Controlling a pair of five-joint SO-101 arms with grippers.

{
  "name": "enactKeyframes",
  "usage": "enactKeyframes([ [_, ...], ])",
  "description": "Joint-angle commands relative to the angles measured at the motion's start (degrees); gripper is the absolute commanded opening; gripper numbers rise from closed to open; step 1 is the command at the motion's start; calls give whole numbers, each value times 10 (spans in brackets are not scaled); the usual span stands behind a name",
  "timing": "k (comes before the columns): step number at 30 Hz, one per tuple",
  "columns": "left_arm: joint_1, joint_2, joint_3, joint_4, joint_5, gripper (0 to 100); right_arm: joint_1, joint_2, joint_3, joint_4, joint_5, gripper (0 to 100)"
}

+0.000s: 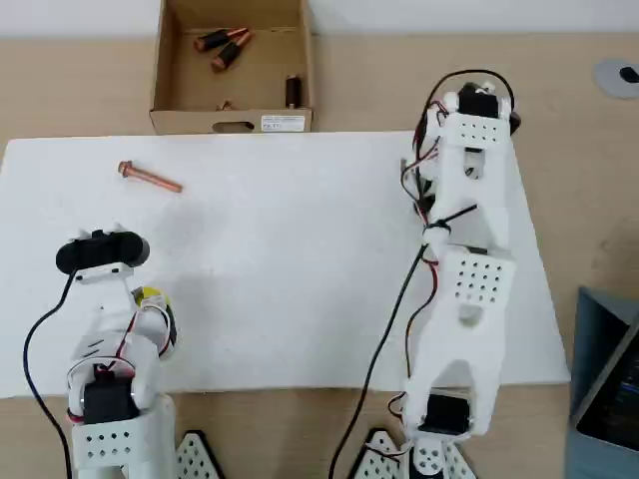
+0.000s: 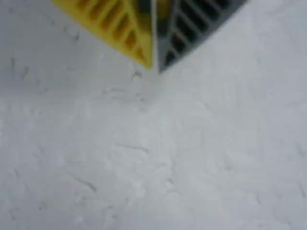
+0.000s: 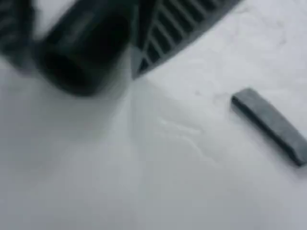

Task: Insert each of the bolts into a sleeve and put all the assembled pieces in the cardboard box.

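A copper bolt lies loose on the white mat, far left, just below the cardboard box. Inside the box rest two copper-and-black assembled pieces and a black one. My left gripper points down at bare mat, its yellow and black fingers pressed together with nothing between them; in the high view the left gripper sits at the near left. My right gripper is shut on a black sleeve just above the mat, at the mat's right side.
A flat grey strip lies on the mat beside the right gripper. A grey disc sits on the wooden table at the far right, and a dark case stands at the near right edge.
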Motion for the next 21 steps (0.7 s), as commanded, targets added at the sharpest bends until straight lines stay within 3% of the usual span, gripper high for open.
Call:
enactKeyframes([
  [1,-5,-3,-2,-13,-5,4,3,0,-20,2,-3,50],
  [6,-5,-3,-2,-13,-5,4,0,-2,-21,8,-2,61],
  [14,-6,-3,-2,-13,-5,4,-7,-3,-33,54,22,157],
  [21,-6,-3,-2,-13,-5,4,-21,-3,-62,68,46,157],
])
